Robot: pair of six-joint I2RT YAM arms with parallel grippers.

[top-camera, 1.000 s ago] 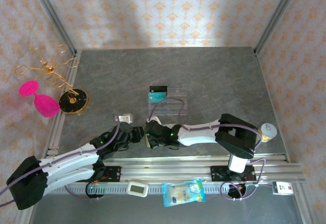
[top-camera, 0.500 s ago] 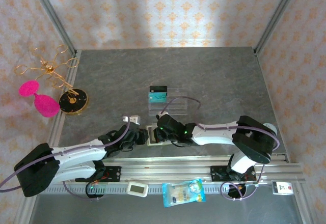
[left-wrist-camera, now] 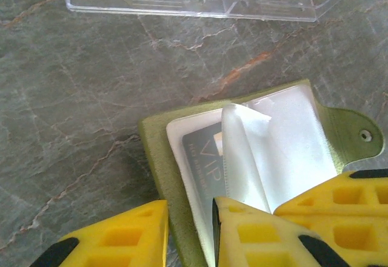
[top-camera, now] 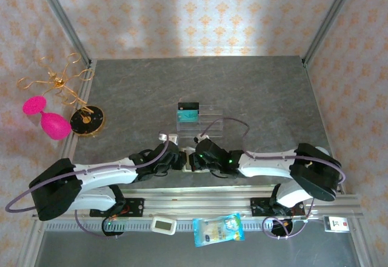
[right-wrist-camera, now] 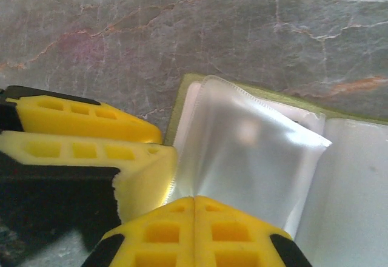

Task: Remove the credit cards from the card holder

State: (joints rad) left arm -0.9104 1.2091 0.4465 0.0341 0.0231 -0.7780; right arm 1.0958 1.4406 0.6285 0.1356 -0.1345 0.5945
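Though open, card holder [left-wrist-camera: 254, 158] edge btwn L fingers [left-wrist-camera: 121, 243], tray [left-wrist-camera: 182, 0] apart.

White-black arms [top-camera: 100, 179], yellow gripper fingers [left-wrist-camera: 254, 230]

The counter [top-camera: 260, 91] is grey stone with thin pale and reddish veins. On it, near the middle, lies a clear plastic tray [top-camera: 209, 125] with rectangular compartments. At the left edge stand a black round disc [top-camera: 87, 121], a gold wire ornament [top-camera: 54, 80] and two pink oval pieces [top-camera: 53, 125]. On the front rail lie a blue snack packet [top-camera: 218, 229] and a small white device [top-camera: 163, 224].
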